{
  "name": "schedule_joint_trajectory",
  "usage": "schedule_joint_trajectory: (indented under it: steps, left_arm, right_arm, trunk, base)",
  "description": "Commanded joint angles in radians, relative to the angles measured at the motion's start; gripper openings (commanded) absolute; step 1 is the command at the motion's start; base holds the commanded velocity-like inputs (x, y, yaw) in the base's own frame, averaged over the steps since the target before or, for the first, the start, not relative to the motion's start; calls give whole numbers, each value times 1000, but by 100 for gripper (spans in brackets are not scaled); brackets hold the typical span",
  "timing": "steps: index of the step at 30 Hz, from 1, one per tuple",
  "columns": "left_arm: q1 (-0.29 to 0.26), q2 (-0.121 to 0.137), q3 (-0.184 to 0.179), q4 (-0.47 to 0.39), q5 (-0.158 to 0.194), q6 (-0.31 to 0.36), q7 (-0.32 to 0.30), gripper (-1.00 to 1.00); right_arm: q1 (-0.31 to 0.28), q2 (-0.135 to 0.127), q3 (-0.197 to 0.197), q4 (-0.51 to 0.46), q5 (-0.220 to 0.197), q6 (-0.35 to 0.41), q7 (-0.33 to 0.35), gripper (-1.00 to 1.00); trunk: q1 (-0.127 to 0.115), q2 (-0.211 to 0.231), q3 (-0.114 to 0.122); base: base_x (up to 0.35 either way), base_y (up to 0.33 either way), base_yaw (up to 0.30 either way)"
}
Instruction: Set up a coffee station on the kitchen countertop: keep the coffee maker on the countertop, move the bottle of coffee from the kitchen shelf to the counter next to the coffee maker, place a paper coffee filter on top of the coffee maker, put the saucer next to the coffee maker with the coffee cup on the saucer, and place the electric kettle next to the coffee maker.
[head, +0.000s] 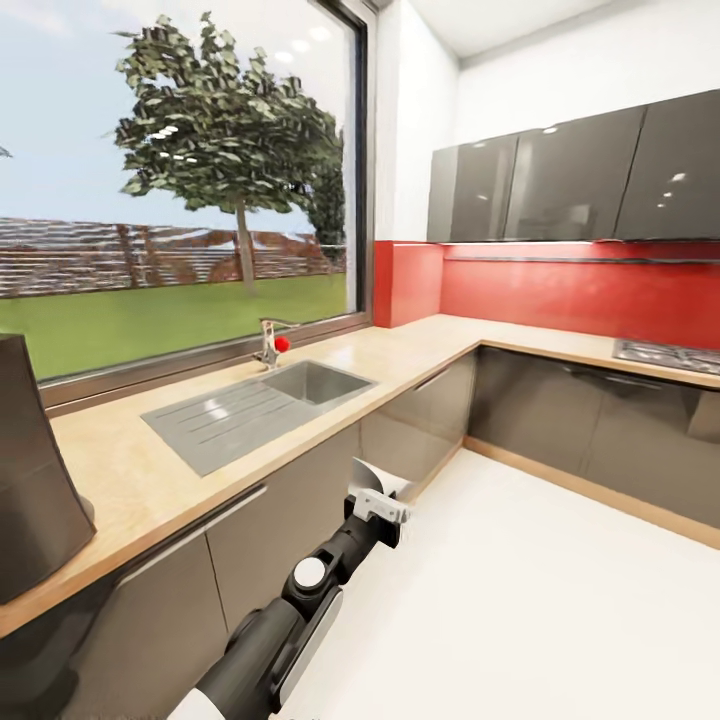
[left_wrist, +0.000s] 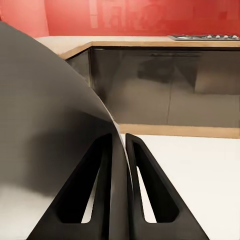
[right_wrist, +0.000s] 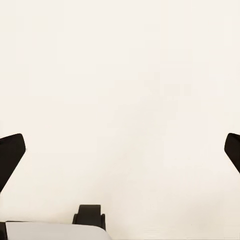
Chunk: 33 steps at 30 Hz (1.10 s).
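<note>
1. At the far left of the head view, the dark coffee maker (head: 30, 480) stood on the wooden desk (head: 130, 470), its body cut off by the frame edge.
2. Further right, the steel sink (head: 255, 405) was set into the desk below the window, with a tap (head: 270, 345) behind it.
3. The left arm reached forward and low in front of the cabinets, above the pale floor (head: 520, 600).
4. The left gripper (left_wrist: 122, 142) had its 2 fingers (left_wrist: 150, 185) clenched on the paper coffee filter (left_wrist: 50, 125), a thin curved sheet held between them.
5. The right gripper (right_wrist: 120, 150) pointed at the floor, fingers (right_wrist: 11, 155) spread wide, holding nothing.
</note>
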Motion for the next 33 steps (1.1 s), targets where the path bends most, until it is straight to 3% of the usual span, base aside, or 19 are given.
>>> schedule_joint_trajectory:
  steps: [1,33]
  left_arm:
    - [-1,0,0,0,6,4,-3,-100]
    - [-1,0,0,0,6,4,-3,-100]
  right_arm:
    - [0,0,1,0,4,-2,0,100]
    - [0,0,1,0,3,-1,2,100]
  trunk:
    - [0,-1,-1]
    - [0,-1,-1]
  base:
    - [106,-71,210]
    - [243,-188,25]
